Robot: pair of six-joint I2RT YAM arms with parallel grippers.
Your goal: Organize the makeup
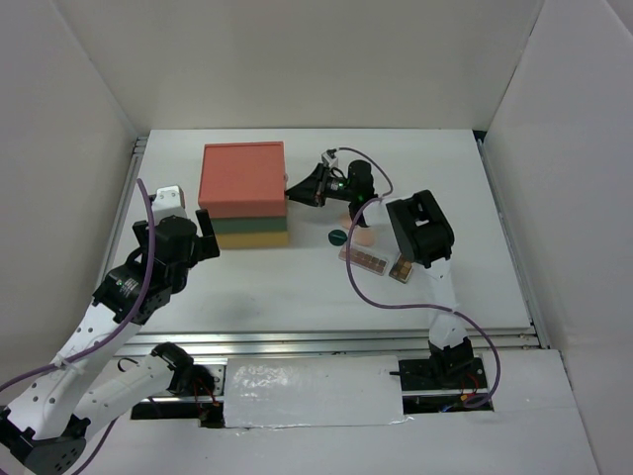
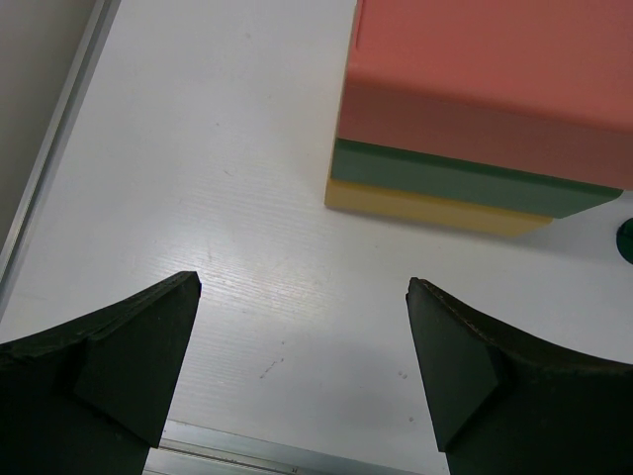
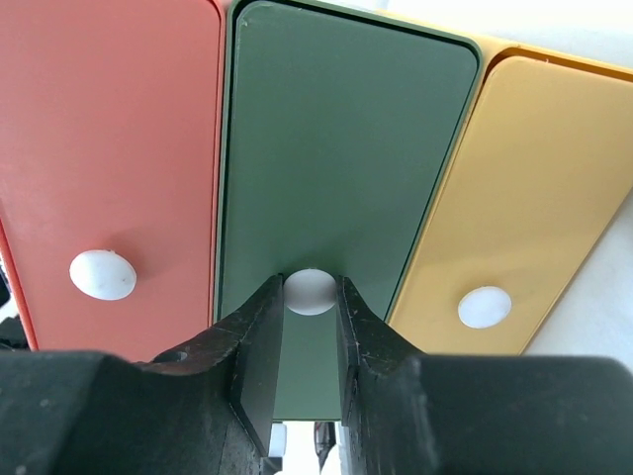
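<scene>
Near left, the left gripper (image 2: 304, 297) hangs spread wide and empty over the table (image 1: 277, 287); at mid-table right, below the right arm, lies the makeup: brownish palettes (image 1: 368, 259), a peach puff (image 1: 365, 236), a dark-green disc (image 1: 336, 237) just beside it; all look light, the palettes stiff and slick, best pinched across their narrow width, the puff soft; farther back, the right gripper (image 3: 313, 297) pinches the white knob (image 3: 311, 287) of the green drawer (image 3: 346, 148) in the drawer box (image 1: 243, 193).

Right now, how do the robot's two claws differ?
The left claw gapes wide; the right claw is pinched narrow. The left claw hangs over the table, short of the drawer box; the right claw flanks the green drawer's white knob. Both have two black fingers.
</scene>
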